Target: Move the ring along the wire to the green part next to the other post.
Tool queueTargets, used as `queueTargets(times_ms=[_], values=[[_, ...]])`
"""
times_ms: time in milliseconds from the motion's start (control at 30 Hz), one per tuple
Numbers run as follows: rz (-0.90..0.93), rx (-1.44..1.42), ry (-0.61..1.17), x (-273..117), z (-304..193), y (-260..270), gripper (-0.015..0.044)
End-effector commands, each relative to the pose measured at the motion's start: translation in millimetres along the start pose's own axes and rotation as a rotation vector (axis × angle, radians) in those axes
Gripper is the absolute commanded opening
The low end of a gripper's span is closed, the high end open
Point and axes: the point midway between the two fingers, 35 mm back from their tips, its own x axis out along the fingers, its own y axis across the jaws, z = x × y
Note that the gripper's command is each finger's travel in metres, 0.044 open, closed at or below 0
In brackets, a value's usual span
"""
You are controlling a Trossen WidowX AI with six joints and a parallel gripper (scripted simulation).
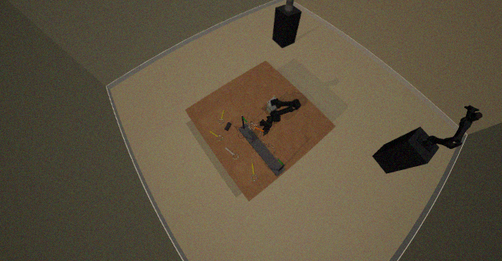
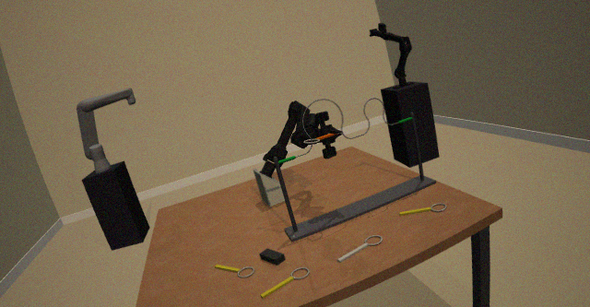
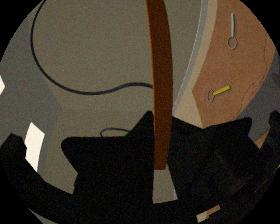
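Note:
My gripper (image 2: 339,134) (image 1: 265,132) is shut on the orange handle (image 2: 327,136) (image 1: 259,129) (image 3: 162,75). The ring (image 2: 312,141) (image 1: 252,126) is at the handle's far end, held nearly flat in the air. It appears to be around the thin grey wire (image 2: 343,118) (image 3: 91,93), at the lower left of the big loop in the exterior view. Contact is too small to tell. The near green part (image 2: 287,159) joins the near post (image 2: 286,196); the other green part (image 2: 406,120) (image 1: 281,162) joins the far post (image 2: 418,152). The wrist view does not show the ring.
The grey base bar (image 2: 364,206) (image 1: 260,151) lies on the wooden table (image 2: 194,233). In front of it in the exterior view lie several yellow-handled rings, a white-handled ring (image 2: 352,253) and a black block (image 2: 272,256). The wire bends in a second, smaller arch towards the far post. Two other arms stand on black pedestals off the table.

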Motion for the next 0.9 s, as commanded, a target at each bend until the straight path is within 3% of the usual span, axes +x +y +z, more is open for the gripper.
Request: queueTargets(times_ms=[0,867], values=[[-0.053,-0.084,0.01,-2,2,-18,-0.015],[-0.319,-0.632,0.0,-21,36,-106,-0.015]])
